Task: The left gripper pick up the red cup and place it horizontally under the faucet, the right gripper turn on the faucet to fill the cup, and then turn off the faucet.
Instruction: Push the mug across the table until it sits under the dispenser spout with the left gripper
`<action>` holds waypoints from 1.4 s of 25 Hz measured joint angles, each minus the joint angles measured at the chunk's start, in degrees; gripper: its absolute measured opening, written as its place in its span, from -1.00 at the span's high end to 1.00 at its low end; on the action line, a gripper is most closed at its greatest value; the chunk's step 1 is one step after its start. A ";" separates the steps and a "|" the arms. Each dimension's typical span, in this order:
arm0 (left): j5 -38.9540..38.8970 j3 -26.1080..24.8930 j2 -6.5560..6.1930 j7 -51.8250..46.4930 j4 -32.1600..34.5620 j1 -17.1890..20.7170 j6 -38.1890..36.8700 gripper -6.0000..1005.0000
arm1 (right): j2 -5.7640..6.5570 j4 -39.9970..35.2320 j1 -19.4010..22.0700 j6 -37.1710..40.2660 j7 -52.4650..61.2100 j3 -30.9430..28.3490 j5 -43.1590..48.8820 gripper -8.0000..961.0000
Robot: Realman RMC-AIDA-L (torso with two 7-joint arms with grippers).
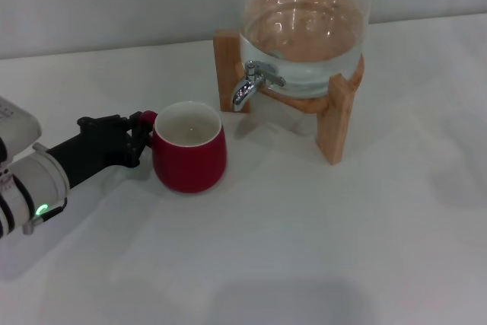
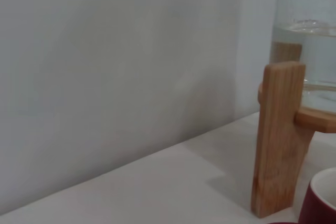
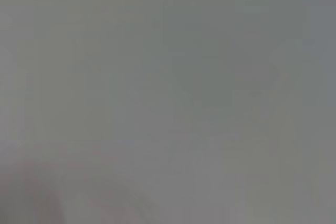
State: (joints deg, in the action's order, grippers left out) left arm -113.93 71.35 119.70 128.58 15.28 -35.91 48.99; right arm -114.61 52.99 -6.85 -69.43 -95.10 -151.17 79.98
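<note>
The left claw, black and jointed, reaches in from the 9 o'clock side of the head view on a silver-grey arm with a small green light. Its fingers are drawn narrow around the small loop handle of the red cup, gripping it at the cup's 9 o'clock side.

The red cup stands upright on the white counter, just left of centre. It is a squat, rounded, dark-red mug with a white inside, and the inside looks empty. In the left wrist view only a sliver of the cup's rim shows at the frame's corner.

At roughly 1 o'clock from the cup, close by but not over it, the chrome faucet sticks out with its spout pointing down toward the counter. The cup sits beside and a little in front of the spout rather than under it. No water is running.

The faucet projects from a clear glass water jar, which holds clear water; its top is cut off by the frame. The jar rests on a light wooden stand with upright legs; one leg fills the near part of the left wrist view, with the jar above it.

A plain pale wall runs behind the counter.

The right claw is not in view anywhere; the right wrist view shows only a featureless grey blur.
</note>
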 joint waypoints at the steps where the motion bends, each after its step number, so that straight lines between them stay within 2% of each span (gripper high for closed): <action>1: 0.01 0.47 0.00 -0.42 -0.01 -0.28 -0.29 0.73 | 0.00 0.00 0.00 0.00 0.00 0.02 0.00 -0.51; 7: -0.01 4.80 0.01 -3.83 0.52 -1.85 -2.83 0.73 | 0.00 0.00 -0.10 0.00 -0.01 0.09 0.00 -0.51; 35: -0.27 11.16 0.21 -5.84 1.60 -6.89 -6.71 0.73 | -0.05 -0.75 -0.19 0.02 -0.71 0.20 -0.50 -0.51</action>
State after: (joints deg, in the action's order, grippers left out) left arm -114.19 82.52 119.91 122.74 16.88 -42.79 42.28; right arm -114.66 52.23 -7.04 -69.41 -95.81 -150.97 79.48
